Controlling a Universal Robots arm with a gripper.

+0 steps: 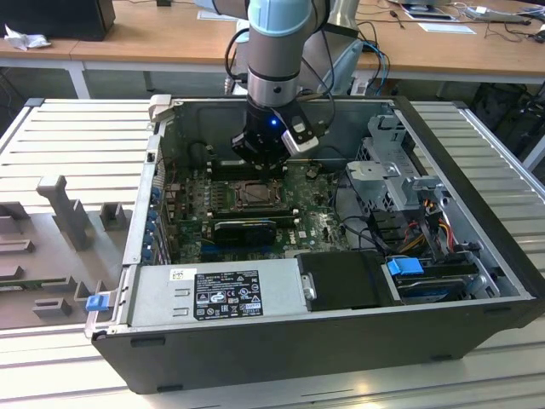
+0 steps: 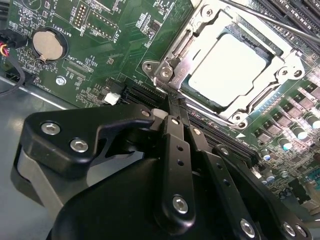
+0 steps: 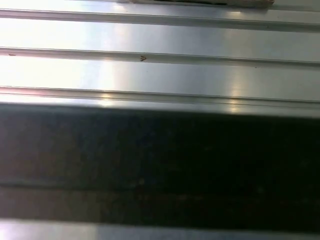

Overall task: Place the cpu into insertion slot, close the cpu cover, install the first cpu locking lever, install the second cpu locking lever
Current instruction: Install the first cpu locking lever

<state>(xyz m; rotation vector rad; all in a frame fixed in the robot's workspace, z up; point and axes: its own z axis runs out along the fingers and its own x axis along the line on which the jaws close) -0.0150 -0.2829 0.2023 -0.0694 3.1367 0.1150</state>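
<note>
The cpu [image 2: 227, 70] shows its pale square face, lying flat in the insertion slot [image 2: 272, 50] on the green board. The silvery cpu cover [image 2: 182, 65] lies down around it, its cut-out framing the chip. A thin metal lever rod [image 2: 280, 22] runs along the socket's far side. My gripper [image 2: 172, 100] is shut, fingers [image 2: 176, 150] pressed together with nothing seen between them, the tips right at the cover's screwed corner. In the exterior view the gripper [image 1: 255, 164] hangs inside the open computer case just behind the insertion slot [image 1: 254, 196].
A coin battery [image 2: 48, 44] and black memory slots [image 2: 295, 10] flank the socket. A long black card [image 1: 247, 228] lies before it, the power supply [image 1: 213, 290] along the front, a drive cage [image 1: 392, 170] and cables at the exterior view's right. The first wrist view faces ribbed metal [image 3: 160, 75].
</note>
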